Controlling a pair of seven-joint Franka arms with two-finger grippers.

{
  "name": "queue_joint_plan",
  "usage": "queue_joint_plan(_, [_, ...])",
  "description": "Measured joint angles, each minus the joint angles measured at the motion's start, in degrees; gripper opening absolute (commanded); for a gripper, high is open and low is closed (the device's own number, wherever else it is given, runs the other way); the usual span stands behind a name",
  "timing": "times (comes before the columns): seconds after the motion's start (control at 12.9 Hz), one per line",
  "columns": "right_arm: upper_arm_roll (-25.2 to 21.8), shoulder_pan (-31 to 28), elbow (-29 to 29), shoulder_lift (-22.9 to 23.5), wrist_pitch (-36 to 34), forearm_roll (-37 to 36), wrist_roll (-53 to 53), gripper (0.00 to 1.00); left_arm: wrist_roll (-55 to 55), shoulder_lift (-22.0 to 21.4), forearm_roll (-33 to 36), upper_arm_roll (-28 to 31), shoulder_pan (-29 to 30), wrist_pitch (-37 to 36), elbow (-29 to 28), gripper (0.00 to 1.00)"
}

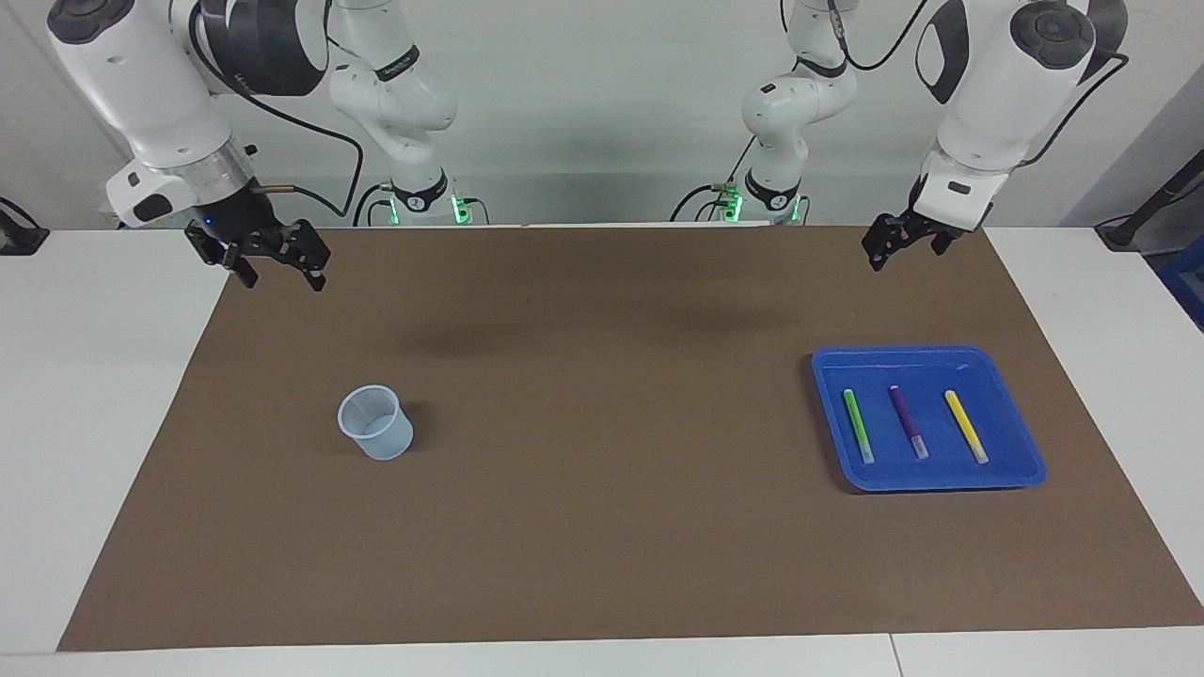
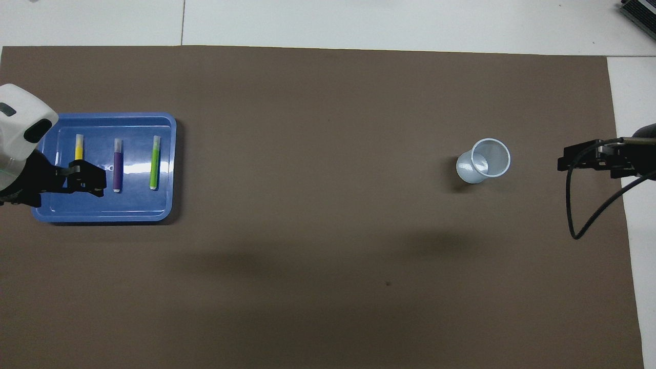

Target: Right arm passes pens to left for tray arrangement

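Observation:
The blue tray (image 1: 1006, 400) (image 2: 102, 205) lies on the brown mat toward the left arm's end of the table. Three pens lie in it side by side, apart from each other: green (image 1: 857, 425) (image 2: 154, 162), purple (image 1: 909, 422) (image 2: 118, 165) and yellow (image 1: 966, 426) (image 2: 79, 147). My left gripper (image 1: 901, 246) (image 2: 97, 178) hangs open and empty, high above the tray, touching nothing. In the overhead view it covers part of the yellow pen. My right gripper (image 1: 277, 261) (image 2: 584, 156) waits open and empty, above the mat's edge at the right arm's end.
A small translucent cup (image 1: 376, 423) (image 2: 484, 161) stands upright on the brown mat (image 1: 602, 423), toward the right arm's end. A black cable loops down from the right wrist (image 2: 576, 205).

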Motion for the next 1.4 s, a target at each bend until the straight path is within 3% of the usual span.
queue_joint_plan(0.23, [0.0, 0.0, 0.0, -0.01, 0.0, 0.0, 0.0, 1.0, -0.39, 0.12, -3.3, 9.4, -10.06, 1.25, 0.36, 1.0])
queue_joint_plan(0.39, [0.0, 0.0, -0.01, -0.01, 0.0, 0.0, 0.0, 1.0, -0.74, 0.12, -3.45, 11.69, -12.96, 2.04, 0.64, 1.0])
queue_joint_plan(1.01, [0.0, 0.0, -0.08, -0.01, 0.0, 0.0, 0.0, 1.0, -0.27, 3.69, -3.56, 12.12, -13.73, 2.21, 3.2, 1.0])
queue_joint_plan(1.4, [0.01, 0.0, -0.1, -0.01, 0.0, 0.0, 0.0, 1.0, 2.51, 3.8, -3.56, 12.25, -13.85, 2.09, 3.95, 1.0])
